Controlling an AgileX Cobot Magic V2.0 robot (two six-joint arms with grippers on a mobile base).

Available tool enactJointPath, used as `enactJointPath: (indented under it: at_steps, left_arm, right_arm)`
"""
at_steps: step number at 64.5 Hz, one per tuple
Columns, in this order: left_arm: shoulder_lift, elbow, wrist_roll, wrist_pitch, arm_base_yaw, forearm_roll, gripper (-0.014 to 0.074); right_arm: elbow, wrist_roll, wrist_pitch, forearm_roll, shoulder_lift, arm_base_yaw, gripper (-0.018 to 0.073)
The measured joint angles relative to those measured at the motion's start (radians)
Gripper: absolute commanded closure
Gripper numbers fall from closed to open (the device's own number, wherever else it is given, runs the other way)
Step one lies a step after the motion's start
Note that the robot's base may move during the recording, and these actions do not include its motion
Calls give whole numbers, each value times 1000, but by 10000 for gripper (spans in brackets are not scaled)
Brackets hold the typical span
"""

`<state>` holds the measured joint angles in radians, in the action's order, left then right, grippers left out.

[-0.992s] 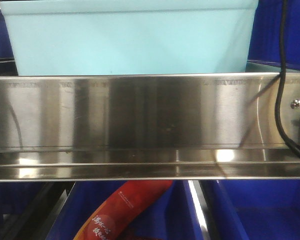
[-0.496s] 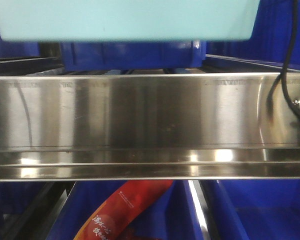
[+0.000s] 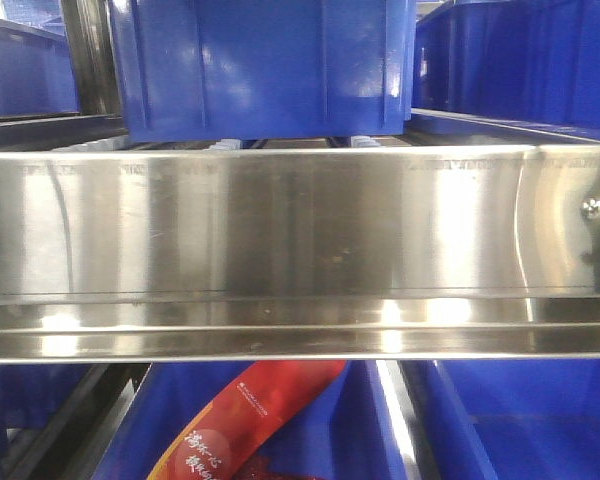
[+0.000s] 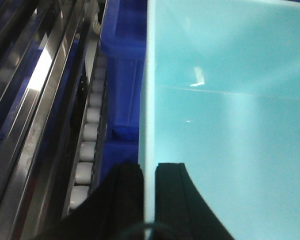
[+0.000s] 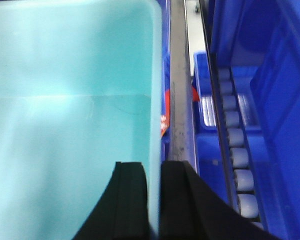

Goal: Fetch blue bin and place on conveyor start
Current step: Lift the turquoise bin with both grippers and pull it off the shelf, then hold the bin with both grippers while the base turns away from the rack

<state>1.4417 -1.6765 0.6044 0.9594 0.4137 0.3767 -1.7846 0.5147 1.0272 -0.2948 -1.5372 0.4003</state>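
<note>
In the front-facing view we see the shiny steel shelf rail (image 3: 300,250) running across the full width; a navy crate (image 3: 265,65) stands behind and above it; below it a red packet (image 3: 250,420) shows among lower blue crates (image 3: 520,420).

In the left wrist view the left claw (image 4: 149,200) is closed almost fully onto the blue bin (image 4: 230,125); one black finger (image 4: 126,195) lies outside the pale wall, the other inside, with the thin rim pinched between them; left of the bin we see dark blue plastic, a row of white rollers (image 4: 87,145) and steel rails (image 4: 35,100).

In the right wrist view the right claw (image 5: 154,200) grips the bin's other side wall the same way, its fingers nearly together on the rim; the bin's pale interior fills the left of the picture; beside it run a steel bar (image 5: 179,100) and more rollers (image 5: 237,160).
</note>
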Motion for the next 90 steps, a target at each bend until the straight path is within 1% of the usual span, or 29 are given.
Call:
enactJointPath:
  at_steps: [17,29,90]
  left_arm:
    - [-2,-75,-8,14,2,0,707]
    - [-2,-75,-19,37,5,-4,707]
    - [-2,-75,-24,23,5,-6,707]
  right_arm:
    - [-27,2,-2,-2,14,2,722]
    - [-78,2,2,-2,14,2,722]
    - [-78,2,14,-2,14,2,722]
